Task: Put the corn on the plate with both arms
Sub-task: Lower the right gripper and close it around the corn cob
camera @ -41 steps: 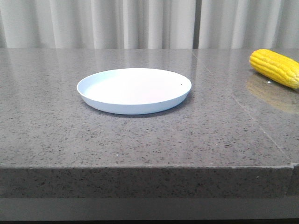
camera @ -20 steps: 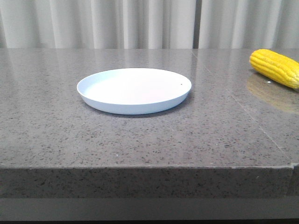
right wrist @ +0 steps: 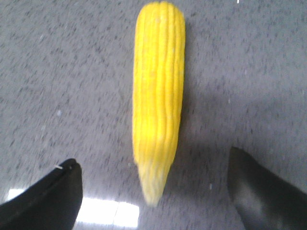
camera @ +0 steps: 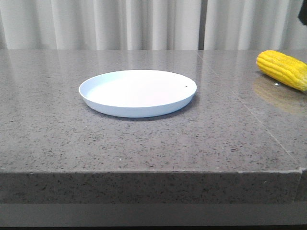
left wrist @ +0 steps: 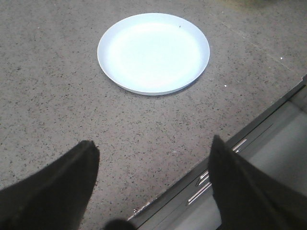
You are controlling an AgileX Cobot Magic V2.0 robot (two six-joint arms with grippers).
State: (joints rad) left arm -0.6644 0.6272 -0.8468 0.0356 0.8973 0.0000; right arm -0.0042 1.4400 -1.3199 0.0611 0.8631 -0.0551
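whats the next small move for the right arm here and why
Probably lower the right pincer straight down over the corn and then close. Its fingers are spread wide with the ear lying untouched on the table between them, and the plate is still empty.

A thick slab of dark grey speckled stone forms the table (camera: 144,143), polished enough to carry pale reflections across its far half. A thin seam (camera: 259,115) runs diagonally through the surface on the right side. The front edge is squared and deep, with a lighter grey band (camera: 144,214) beneath it. Behind the table hang pale, off-white curtains (camera: 120,24) in soft vertical folds, with one darker gap (camera: 202,24) between panels. In the left wrist view, grey drawer fronts with metal handles (left wrist: 240,143) show below the table's edge
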